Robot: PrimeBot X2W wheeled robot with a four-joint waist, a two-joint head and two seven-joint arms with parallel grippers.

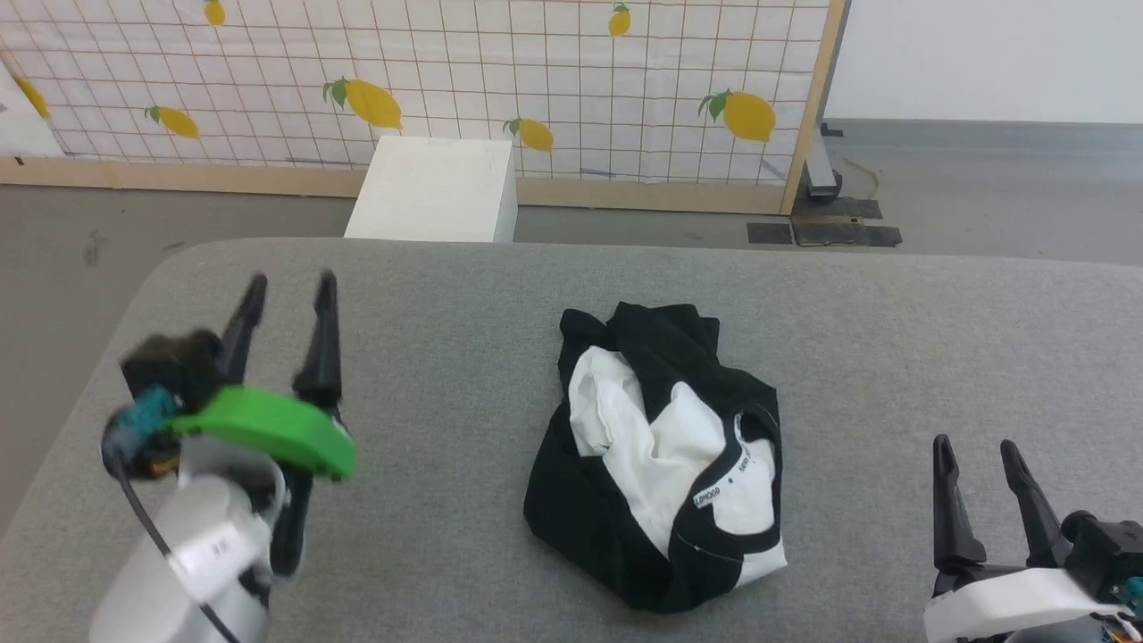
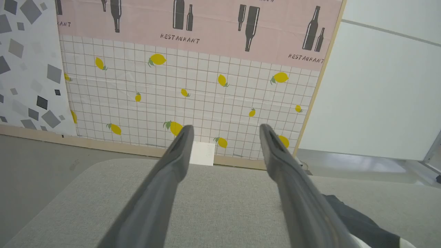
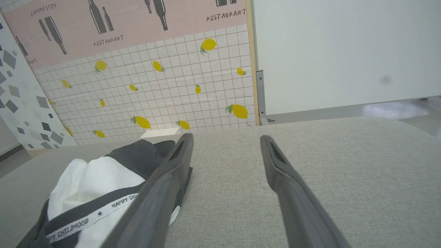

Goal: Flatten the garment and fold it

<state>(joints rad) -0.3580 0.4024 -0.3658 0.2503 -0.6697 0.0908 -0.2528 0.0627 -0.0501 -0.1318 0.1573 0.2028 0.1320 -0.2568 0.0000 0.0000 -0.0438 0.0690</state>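
**Operator:** State the current condition.

**Technician:** The garment (image 1: pixel 656 464) lies in a crumpled heap near the middle of the grey padded table (image 1: pixel 446 313), black cloth wrapped around bunched white cloth, with the lettered band (image 1: pixel 728 473) curving across its near right side. The left gripper (image 1: pixel 292 281) hovers over the table's left part, well apart from the heap, fingers spread and holding nothing. The right gripper (image 1: pixel 973 445) sits at the near right, closer to the heap but not touching it, fingers likewise spread and empty.

**Operator:** Which step is in hand?

**Technician:** By my judgement, flattening has not begun; the first grasp is due.

**Operator:** How is it done well?

**Technician:** 1. Select two grasp points on opposite outer edges of the heap, one for each gripper. 2. Pinch a single layer only (the folds overlap, and which edge is hem or sleeve cannot be told from here). 3. Bring each gripper in low, close firmly, then lift slightly and draw the two apart, so the cloth spreads and does not drag as a lump. 4. Avoid the lettered band as a first grasp; it probably runs along an opening, and pulling there is likely to twist the cloth.

**Operator:** Main risk?

**Technician:** Catching several layers at once, which would probably keep the bundle closed.
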